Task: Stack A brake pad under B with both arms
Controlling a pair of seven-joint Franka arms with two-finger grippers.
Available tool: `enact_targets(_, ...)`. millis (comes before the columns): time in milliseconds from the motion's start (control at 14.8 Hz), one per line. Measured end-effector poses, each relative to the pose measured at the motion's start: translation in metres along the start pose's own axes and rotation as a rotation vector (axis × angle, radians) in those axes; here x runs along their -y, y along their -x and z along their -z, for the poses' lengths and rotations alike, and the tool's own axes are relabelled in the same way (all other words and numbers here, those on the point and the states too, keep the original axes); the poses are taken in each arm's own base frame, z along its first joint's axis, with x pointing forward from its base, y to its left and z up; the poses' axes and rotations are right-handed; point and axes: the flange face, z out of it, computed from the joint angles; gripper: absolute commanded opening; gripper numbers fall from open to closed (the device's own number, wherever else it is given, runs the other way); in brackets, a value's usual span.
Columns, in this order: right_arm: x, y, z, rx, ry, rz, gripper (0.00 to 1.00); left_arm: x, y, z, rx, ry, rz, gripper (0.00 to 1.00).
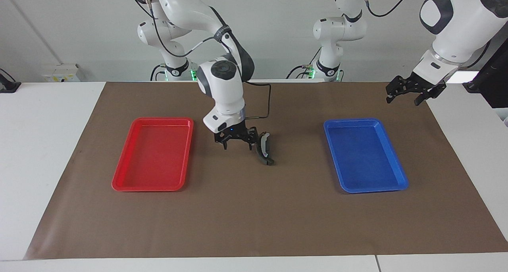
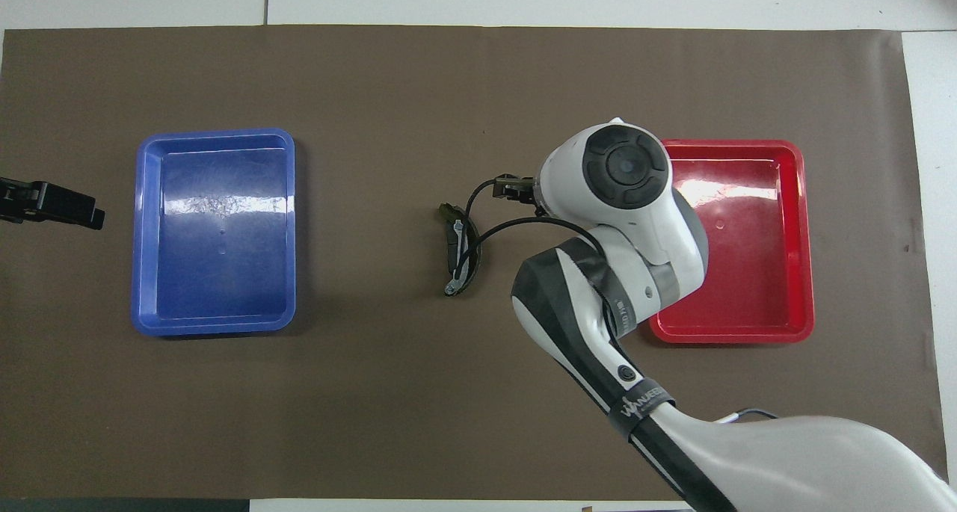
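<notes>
1. Facing view: the right gripper point(image 1: 237, 143) hangs low over the brown mat point(image 1: 254, 216) on the counter point(image 1: 47, 145), between the red tray point(image 1: 152, 155) and the blue tray point(image 1: 365, 156). Its fingers are spread and pinch nothing.
2. B point(image 1: 264, 149) lies on the mat just beside those fingers, toward the blue tray. It is a thin, dark crescent with a grey rim and silvery tips.
3. Whether the A brake pad lies under it, I cannot tell.
4. The left gripper point(image 1: 414, 91) waits raised above the mat's edge, well apart from B, fingers spread and empty.
</notes>
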Motion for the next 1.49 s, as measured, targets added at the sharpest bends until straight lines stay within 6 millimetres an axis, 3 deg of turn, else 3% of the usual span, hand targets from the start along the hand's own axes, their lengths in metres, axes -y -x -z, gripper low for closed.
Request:
enact_targets(135, -0.041, -0.018, 0.035, -0.003, 0.013, -0.031, 1.00, 0.000, 0.000, 0.000, 0.000, 0.000, 0.000, 1.00)
enact_targets(406, -0.134, -0.041, 0.085, 0.049, 0.063, -0.024, 1.00, 0.000, 0.000, 0.000, 0.000, 0.000, 0.000, 1.00)
enact_targets(676, -0.220, -0.041, 0.139, 0.096, 0.089, -0.038, 1.00, 0.000, 0.000, 0.000, 0.000, 0.000, 0.000, 1.00)
enact_targets(879, -0.268, -0.034, 0.175, 0.127, 0.093, 0.004, 1.00, 0.000, 0.000, 0.000, 0.000, 0.000, 0.000, 1.00)
enact_targets(1014, -0.280, -0.034, 0.197, 0.153, 0.097, 0.001, 1.00, 0.000, 0.000, 0.000, 0.000, 0.000, 0.000, 1.00)
enact_targets(1150, -0.277, -0.035, 0.216, 0.175, 0.101, 0.004, 1.00, 0.000, 0.000, 0.000, 0.000, 0.000, 0.000, 1.00)
enact_targets(1488, -0.274, -0.040, 0.219, 0.188, 0.103, 0.006, 1.00, 0.000, 0.000, 0.000, 0.000, 0.000, 0.000, 1.00)
